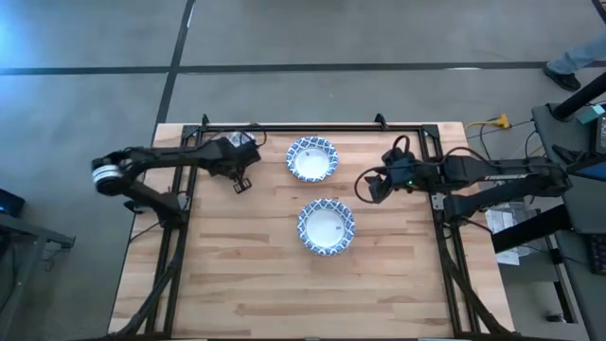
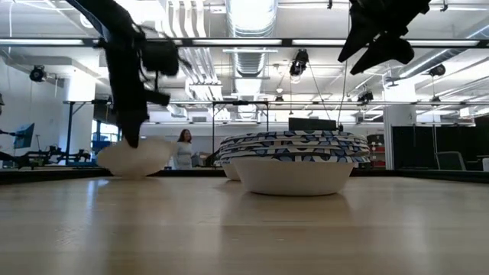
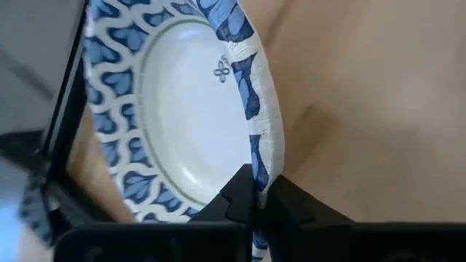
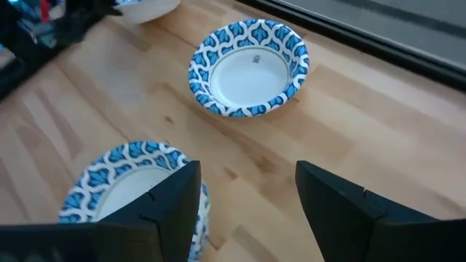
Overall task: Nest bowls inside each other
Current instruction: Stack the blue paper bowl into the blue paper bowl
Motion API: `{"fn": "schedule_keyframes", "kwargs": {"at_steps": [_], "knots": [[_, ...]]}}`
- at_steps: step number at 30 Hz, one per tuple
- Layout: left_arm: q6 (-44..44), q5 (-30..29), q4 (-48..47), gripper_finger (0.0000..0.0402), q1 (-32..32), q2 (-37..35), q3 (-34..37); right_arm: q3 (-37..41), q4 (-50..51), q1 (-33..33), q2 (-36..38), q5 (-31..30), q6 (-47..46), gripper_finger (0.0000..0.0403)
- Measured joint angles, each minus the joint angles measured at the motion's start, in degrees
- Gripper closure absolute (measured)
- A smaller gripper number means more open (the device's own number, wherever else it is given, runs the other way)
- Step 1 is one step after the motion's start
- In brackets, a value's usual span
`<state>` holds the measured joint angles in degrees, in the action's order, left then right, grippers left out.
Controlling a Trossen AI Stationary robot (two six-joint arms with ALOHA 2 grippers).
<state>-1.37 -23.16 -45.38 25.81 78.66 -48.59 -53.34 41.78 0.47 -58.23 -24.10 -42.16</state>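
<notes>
Two blue-and-white patterned bowls stand on their bases on the wooden table. A single bowl (image 1: 311, 158) (image 4: 250, 67) is toward the far edge. A nested stack of bowls (image 1: 327, 226) (image 2: 294, 160) (image 4: 131, 189) sits mid-table. My left gripper (image 1: 239, 170) (image 3: 255, 207) is at the far left, shut on a third bowl (image 3: 182, 109) (image 2: 134, 156) (image 4: 149, 7), which the arm hides in the high view. My right gripper (image 1: 371, 187) (image 4: 247, 175) hangs open, high above the table, right of both bowls. My left gripper pinches the bowl's patterned rim (image 3: 258, 171) between its two fingers (image 3: 240, 196), one on the white inside and one on the outer wall. The bowl is tilted, low by the table. Whether it touches the wood cannot be told.
A black frame rail (image 1: 322, 126) runs along the table's far edge, with side rails left and right. Bare wood (image 1: 312, 294) fills the near half of the table. A person (image 2: 184, 147) stands far off in the room behind.
</notes>
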Motion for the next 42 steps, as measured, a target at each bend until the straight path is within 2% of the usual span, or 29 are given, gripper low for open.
{"fn": "schedule_keyframes", "kwargs": {"at_steps": [2, 3, 4, 6, 7, 9, 11, 13, 16, 22, 24, 29, 32, 36, 42], "knots": [[-0.04, 4.94, -0.78, 0.0400, -1.19, -4.87, -0.66, 0.00, -0.03, 0.00, 0.35, 0.02, -2.25, 0.0183], [-0.06, 9.37, -0.73, 0.0401, -1.84, -7.61, -0.94, 0.00, -0.07, 0.00, 0.47, 0.02, -3.52, 0.0183], [-0.04, 15.12, 0.04, 0.0401, -2.47, -10.59, -1.20, 0.00, -0.12, 0.00, 0.55, 0.02, -4.68, 0.0183], [-0.79, 30.20, 3.83, 0.0401, -3.53, -16.52, -1.39, 0.00, -0.25, 0.00, 0.73, 0.07, -6.70, 0.0183], [-2.73, 38.37, 6.81, 0.0401, -4.06, -19.28, -1.21, 0.00, -0.37, 0.05, 0.78, 0.07, -7.73, 0.0183], [-9.45, 50.78, 15.19, 0.0401, -5.42, -24.17, -0.46, 0.00, -0.52, 0.40, 0.87, 0.07, -9.01, 0.0183], [-15.39, 54.79, 22.46, 0.0401, -7.32, -27.90, -0.22, 0.00, -0.57, 0.74, 0.81, 0.07, -9.08, 0.0183], [-16.07, 54.73, 28.28, 0.0401, -9.98, -30.58, -0.21, 0.00, -0.77, 1.33, 0.78, 0.07, -9.45, 0.0183], [-9.36, 54.90, 33.48, 0.0401, -15.44, -32.01, -0.22, 0.00, -2.20, 3.03, 0.79, 0.04, -10.86, 0.0183], [8.90, 51.59, 28.83, 0.0401, -28.35, -25.45, -2.65, 0.00, -9.20, 8.46, 0.79, 0.02, -9.92, 0.0183], [15.60, 46.50, 24.78, 0.0401, -32.18, -22.07, -4.82, 0.00, -10.91, 10.21, 0.76, -0.21, -10.40, 0.0183], [30.29, 26.96, 13.64, 0.0401, -38.96, -13.62, -12.62, 0.03, -12.36, 14.10, 0.79, -3.93, -11.22, 0.0183], [37.51, 18.50, 13.05, 0.0401, -40.99, -9.02, -15.85, 0.04, -12.26, 15.24, 0.82, -5.57, -11.43, 0.0183], [44.49, 11.17, 13.83, 0.0402, -41.93, -2.47, -17.89, 0.07, -11.98, 15.39, 0.82, -6.06, -8.87, 0.0183], [52.74, 3.23, 13.40, 0.0402, -42.06, 10.64, -18.94, 0.09, -8.45, 15.41, 1.94, -6.12, -7.15, 0.0183]]}}
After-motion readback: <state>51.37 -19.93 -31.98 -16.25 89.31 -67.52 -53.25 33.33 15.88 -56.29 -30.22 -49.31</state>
